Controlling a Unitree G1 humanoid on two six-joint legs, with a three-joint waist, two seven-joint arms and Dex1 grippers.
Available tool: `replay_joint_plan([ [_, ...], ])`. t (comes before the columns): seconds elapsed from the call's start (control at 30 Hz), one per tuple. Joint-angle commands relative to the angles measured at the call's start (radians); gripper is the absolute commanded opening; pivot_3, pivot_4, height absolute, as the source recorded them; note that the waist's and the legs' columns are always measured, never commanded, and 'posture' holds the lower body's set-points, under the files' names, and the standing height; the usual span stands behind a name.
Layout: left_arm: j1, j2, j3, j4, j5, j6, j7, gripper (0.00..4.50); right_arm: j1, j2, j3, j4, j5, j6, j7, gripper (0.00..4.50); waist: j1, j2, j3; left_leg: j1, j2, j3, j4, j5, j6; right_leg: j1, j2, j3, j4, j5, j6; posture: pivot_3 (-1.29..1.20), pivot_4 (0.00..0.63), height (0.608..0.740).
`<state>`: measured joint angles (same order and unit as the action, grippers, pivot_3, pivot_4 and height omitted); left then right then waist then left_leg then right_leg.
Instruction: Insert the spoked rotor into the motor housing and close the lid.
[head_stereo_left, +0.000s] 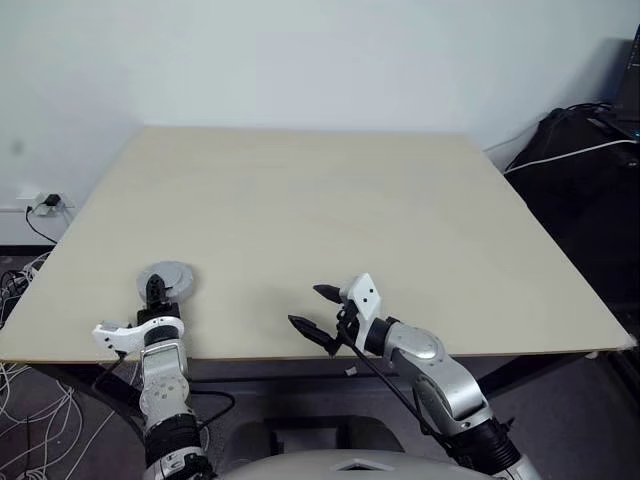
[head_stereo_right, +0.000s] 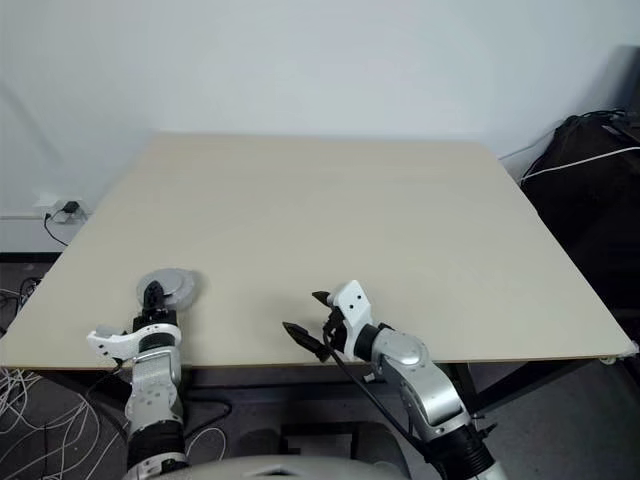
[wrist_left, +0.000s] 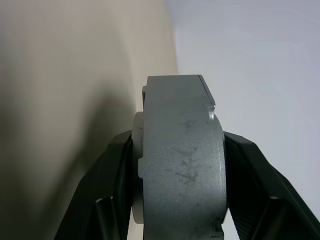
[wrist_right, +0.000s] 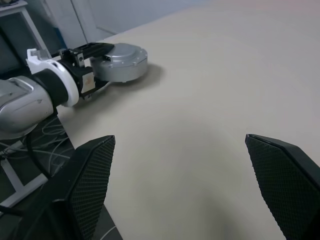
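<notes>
Grey cast-metal motor housing (head_stereo_left: 167, 281), likely heavy and rigid, sits pinched across its rim by the left gripper (head_stereo_left: 155, 291); the right gripper (head_stereo_left: 313, 309), at four o'clock of it, is spread empty.

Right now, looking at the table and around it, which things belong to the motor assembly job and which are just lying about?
Part of the job:
- motor housing, grey and round, on the table near its front left corner, clamped by the left gripper
- right gripper, open, holding nothing

Just lying about:
- wall socket and plug
- loose cables on the floor
- dark bag with a white cable
</notes>
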<state>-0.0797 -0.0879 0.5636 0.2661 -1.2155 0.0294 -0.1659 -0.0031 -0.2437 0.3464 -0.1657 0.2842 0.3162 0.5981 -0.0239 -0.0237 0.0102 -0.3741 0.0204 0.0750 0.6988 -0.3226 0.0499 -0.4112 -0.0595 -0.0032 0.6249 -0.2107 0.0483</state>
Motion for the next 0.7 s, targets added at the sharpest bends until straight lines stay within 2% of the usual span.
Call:
replay_joint_plan([
  [0.03, -0.072, -0.016, 0.010, -0.040, 0.019, -0.017, 0.009, 2.14, -0.010, 0.007, -0.014, -0.013, 0.004, 0.001, 0.007, 4.50, 0.001, 0.000, 0.000, 0.000, 0.000, 0.000, 0.000, 0.000, 0.000, 0.000, 0.000, 0.000, 0.000, 0.000, 0.000, 0.00, 0.000, 0.740],
  [0.33, -0.161, 0.027, 0.065, 0.096, 0.120, -0.050, 0.102, 2.14, -0.017, 0.013, -0.012, -0.006, -0.003, 0.009, 0.017, 4.50, 0.001, 0.000, 0.000, 0.001, 0.000, 0.000, 0.000, 0.000, 0.000, 0.001, 0.000, 0.000, 0.000, 0.000, 0.000, 0.00, 0.000, 0.740],
  [0.57, -0.180, 0.023, 0.072, 0.134, 0.190, -0.055, 0.163, 2.14, -0.013, 0.016, -0.015, -0.010, -0.009, 0.013, 0.014, 4.50, 0.002, 0.000, 0.000, 0.005, 0.000, 0.000, 0.000, 0.001, -0.002, 0.006, 0.000, -0.001, 0.001, 0.000, 0.000, 0.00, 0.000, 0.740],
  [0.63, -0.177, 0.017, 0.073, 0.127, 0.194, -0.048, 0.163, 2.87, -0.013, 0.015, -0.015, -0.011, -0.010, 0.013, 0.013, 4.50, 0.001, 0.000, 0.000, 0.009, 0.000, 0.000, 0.000, 0.001, -0.002, 0.009, 0.000, -0.001, 0.001, 0.000, 0.000, 0.00, 0.000, 0.740],
  [0.7, -0.173, 0.013, 0.075, 0.121, 0.199, -0.042, 0.163, 3.41, -0.013, 0.016, -0.015, -0.011, -0.011, 0.015, 0.011, 4.50, 0.000, 0.001, 0.000, 0.012, 0.001, 0.000, 0.000, -0.001, 0.001, 0.012, 0.000, -0.001, 0.001, 0.000, 0.000, 0.00, 0.000, 0.740],
])
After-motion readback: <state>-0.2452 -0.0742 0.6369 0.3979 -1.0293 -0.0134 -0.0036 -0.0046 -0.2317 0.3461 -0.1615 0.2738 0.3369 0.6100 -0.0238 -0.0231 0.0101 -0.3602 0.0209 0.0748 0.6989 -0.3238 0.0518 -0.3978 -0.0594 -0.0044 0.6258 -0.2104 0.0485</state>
